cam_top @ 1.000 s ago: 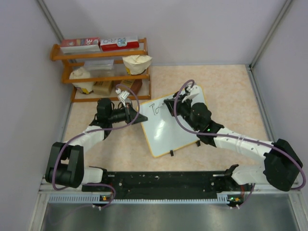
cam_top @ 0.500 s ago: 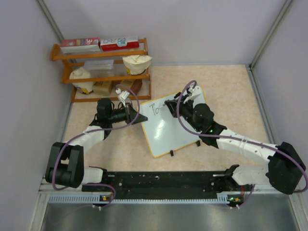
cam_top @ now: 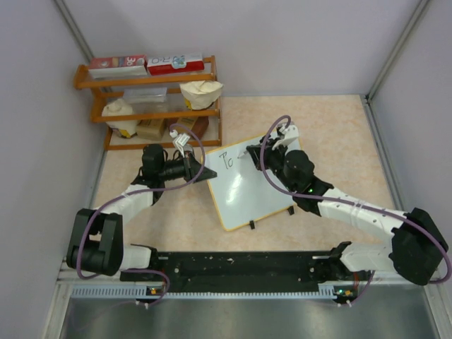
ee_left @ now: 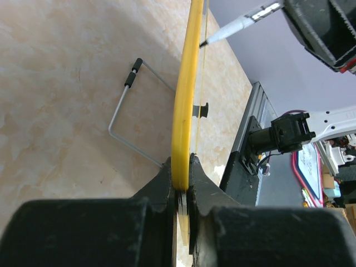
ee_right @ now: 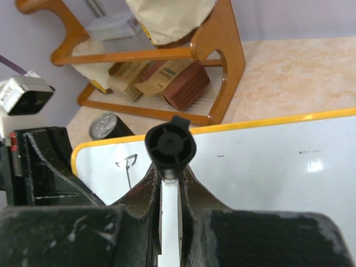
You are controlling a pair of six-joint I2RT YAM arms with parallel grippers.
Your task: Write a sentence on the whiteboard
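I was in a robot lab cell. Plain partition walls point(cam_top: 296, 42) on aluminium posts point(cam_top: 395, 51) boxed the desk point(cam_top: 339, 134).

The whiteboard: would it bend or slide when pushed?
Probably stiff: the whiteboard shows a straight yellow frame. Thin, so likely light. On its wire stand it could slide or tip, perhaps why the left hand clamps it.

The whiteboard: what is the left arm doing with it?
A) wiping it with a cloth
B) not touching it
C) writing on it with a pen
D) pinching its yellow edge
D: the left wrist view shows the left fingers clamped on the yellow frame of the whiteboard; the marker sits in the right fingers.
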